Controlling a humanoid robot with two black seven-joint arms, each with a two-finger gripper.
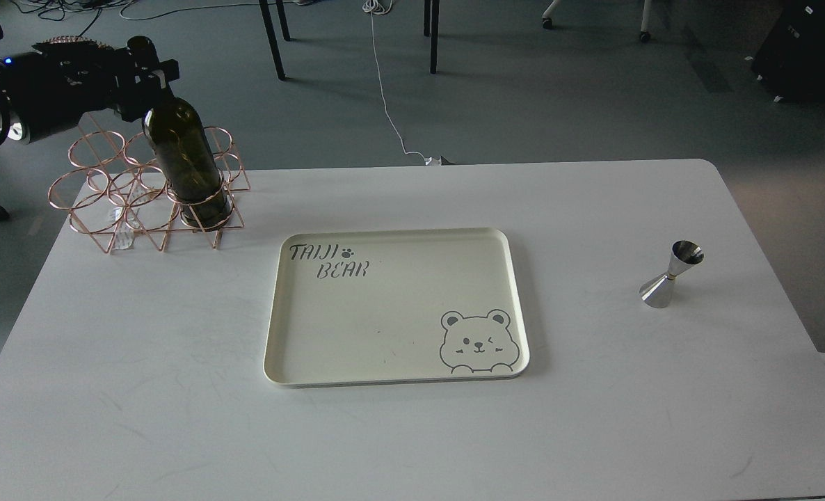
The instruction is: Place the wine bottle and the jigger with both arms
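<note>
Left gripper [149, 69] at wine bottle [184, 161] neck in rack [99, 191]; tray [391, 376] mid-table.

- Left arm [44, 90] enters from the upper left edge, extended roughly level.
- Left gripper [149, 69] closed around a bottle neck.
- Right arm out of view.

Glossy glass wine bottle [184, 156], shiny steel jigger [671, 275], copper-toned wire rack [117, 191], seemingly matt tray [398, 240]

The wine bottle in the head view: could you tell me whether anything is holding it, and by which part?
The left gripper holds the wine bottle by its neck, while its base sits in the copper wire rack.
</note>
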